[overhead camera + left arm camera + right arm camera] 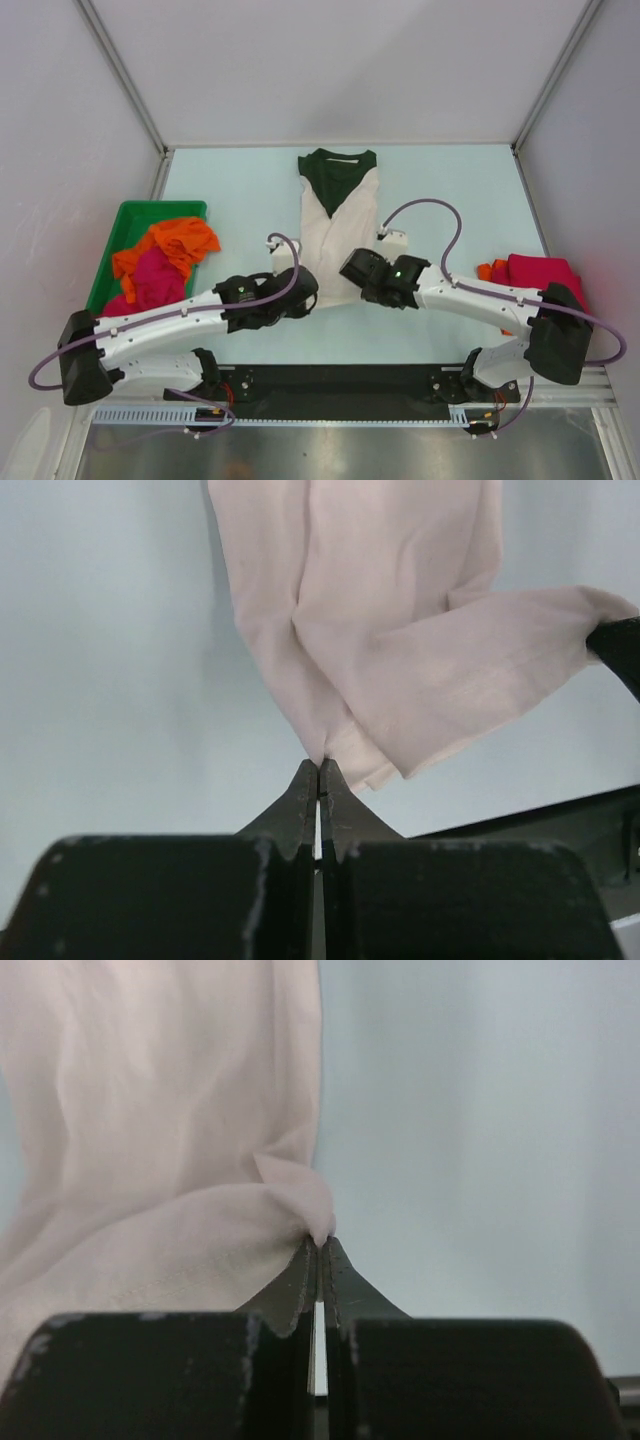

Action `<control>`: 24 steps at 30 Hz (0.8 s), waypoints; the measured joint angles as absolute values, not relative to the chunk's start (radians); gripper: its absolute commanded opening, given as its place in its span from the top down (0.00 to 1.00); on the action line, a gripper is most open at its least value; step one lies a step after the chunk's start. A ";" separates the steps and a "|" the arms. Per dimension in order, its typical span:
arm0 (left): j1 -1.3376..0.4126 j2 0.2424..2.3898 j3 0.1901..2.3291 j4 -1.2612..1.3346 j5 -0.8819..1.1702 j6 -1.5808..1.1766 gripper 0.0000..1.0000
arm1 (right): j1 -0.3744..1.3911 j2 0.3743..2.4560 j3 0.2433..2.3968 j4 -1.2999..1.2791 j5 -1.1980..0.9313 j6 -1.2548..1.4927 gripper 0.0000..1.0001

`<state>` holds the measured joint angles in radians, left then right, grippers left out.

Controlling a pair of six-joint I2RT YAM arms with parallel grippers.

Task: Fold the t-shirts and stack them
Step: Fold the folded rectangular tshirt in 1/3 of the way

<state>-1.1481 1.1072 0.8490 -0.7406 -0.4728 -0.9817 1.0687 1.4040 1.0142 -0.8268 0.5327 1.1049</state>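
The cream t-shirt with dark green sleeves lies lengthwise in the middle of the table, sleeves folded in, collar at the far end. My left gripper is shut on its near left hem corner. My right gripper is shut on its near right hem corner. Both corners are lifted a little off the table. An orange tee and a magenta-pink tee lie in the green bin. A crimson tee lies folded at the right.
The green plastic bin stands at the left edge. An orange cloth peeks from under the crimson tee at the right. White walls enclose the pale blue table. A black rail runs along the near edge.
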 measured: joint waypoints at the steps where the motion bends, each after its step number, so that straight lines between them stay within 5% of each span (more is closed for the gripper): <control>1: -1.134 1.116 0.857 -0.733 -0.474 -0.973 1.00 | 1.050 1.404 1.020 -0.818 0.534 1.092 1.00; 24: -0.605 1.722 1.424 -0.520 -0.387 -0.646 1.00 | 0.537 1.945 1.629 -0.569 0.370 0.626 1.00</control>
<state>-0.6052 1.7222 1.4239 -0.5198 -0.3870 -0.6464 0.5369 1.9450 1.6295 -0.5686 0.3702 0.6258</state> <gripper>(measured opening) 0.008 0.019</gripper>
